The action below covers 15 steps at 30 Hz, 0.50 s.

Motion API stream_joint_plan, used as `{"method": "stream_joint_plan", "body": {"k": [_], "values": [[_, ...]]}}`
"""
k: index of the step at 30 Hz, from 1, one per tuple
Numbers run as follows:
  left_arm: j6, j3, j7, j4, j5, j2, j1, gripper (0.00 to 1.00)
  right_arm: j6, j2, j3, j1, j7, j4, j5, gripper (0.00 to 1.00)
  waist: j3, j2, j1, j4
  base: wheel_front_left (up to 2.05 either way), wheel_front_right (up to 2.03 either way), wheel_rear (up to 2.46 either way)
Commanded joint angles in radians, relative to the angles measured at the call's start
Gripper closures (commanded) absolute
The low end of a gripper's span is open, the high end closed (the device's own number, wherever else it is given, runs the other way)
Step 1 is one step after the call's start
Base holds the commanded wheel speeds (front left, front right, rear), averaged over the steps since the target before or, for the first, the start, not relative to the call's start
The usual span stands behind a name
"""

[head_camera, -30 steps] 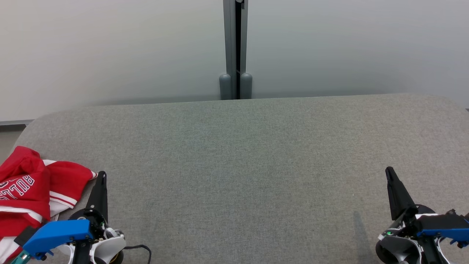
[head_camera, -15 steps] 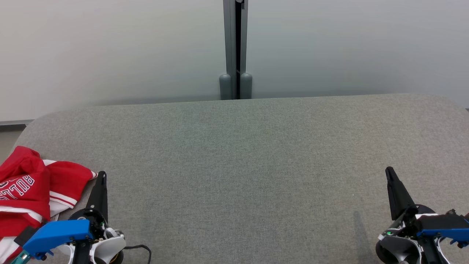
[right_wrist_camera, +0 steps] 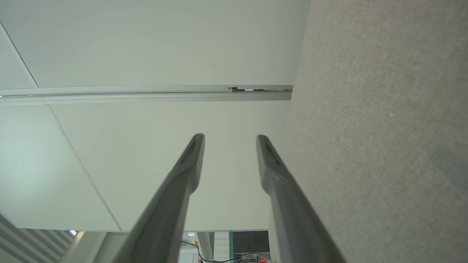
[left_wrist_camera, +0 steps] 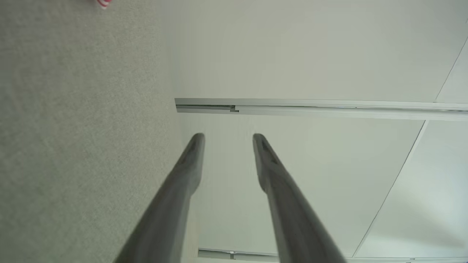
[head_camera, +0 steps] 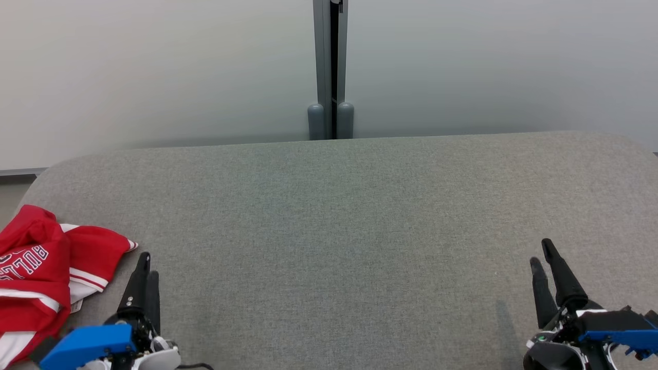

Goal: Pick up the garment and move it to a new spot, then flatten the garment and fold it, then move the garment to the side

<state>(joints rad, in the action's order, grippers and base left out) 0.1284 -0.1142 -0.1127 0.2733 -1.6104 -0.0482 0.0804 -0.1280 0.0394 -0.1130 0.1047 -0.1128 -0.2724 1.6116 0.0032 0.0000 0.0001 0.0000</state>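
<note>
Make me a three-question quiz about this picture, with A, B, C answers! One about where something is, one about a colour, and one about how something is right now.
1. Where does the garment lie on the table?
A. in the middle
B. at the robot's left edge
C. at the robot's right edge

2. What colour is most of the garment?
A. blue
B. green
C. red

3. How are the left end effector and the right end effector?
A. both open and empty
B. both shut on the garment
C. one holding the garment, one open

Answers:
1 B: it lies bunched at the lower left of the head view.
2 C: it is red cloth with white stripes and lettering.
3 A: each wrist view shows a gap between the fingers with nothing in it.
</note>
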Motion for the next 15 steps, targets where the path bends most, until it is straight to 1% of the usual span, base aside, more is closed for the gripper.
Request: {"method": "stream_joint_plan", "body": {"k": [1,8,15], "values": [[0.000,0.000,0.001,0.005,0.000,0.001,-0.005,0.00,0.000,-0.001,0.001,-0.003,0.001,-0.004,-0.001,0.00,0.000,0.0000,0.0000,0.000,0.00,0.00,0.00],[0.000,0.009,0.037,0.006,0.043,-0.013,0.007,0.00,0.000,0.005,0.025,0.004,0.037,0.009,-0.057,0.00,0.001,0.0000,0.0000,0.000,0.00,0.00,0.00],[0.000,0.016,0.071,0.008,0.173,-0.027,0.021,0.00,-0.001,0.004,0.031,0.013,0.071,0.009,-0.192,0.00,0.005,0.0000,0.0000,0.000,0.00,0.00,0.00]]}}
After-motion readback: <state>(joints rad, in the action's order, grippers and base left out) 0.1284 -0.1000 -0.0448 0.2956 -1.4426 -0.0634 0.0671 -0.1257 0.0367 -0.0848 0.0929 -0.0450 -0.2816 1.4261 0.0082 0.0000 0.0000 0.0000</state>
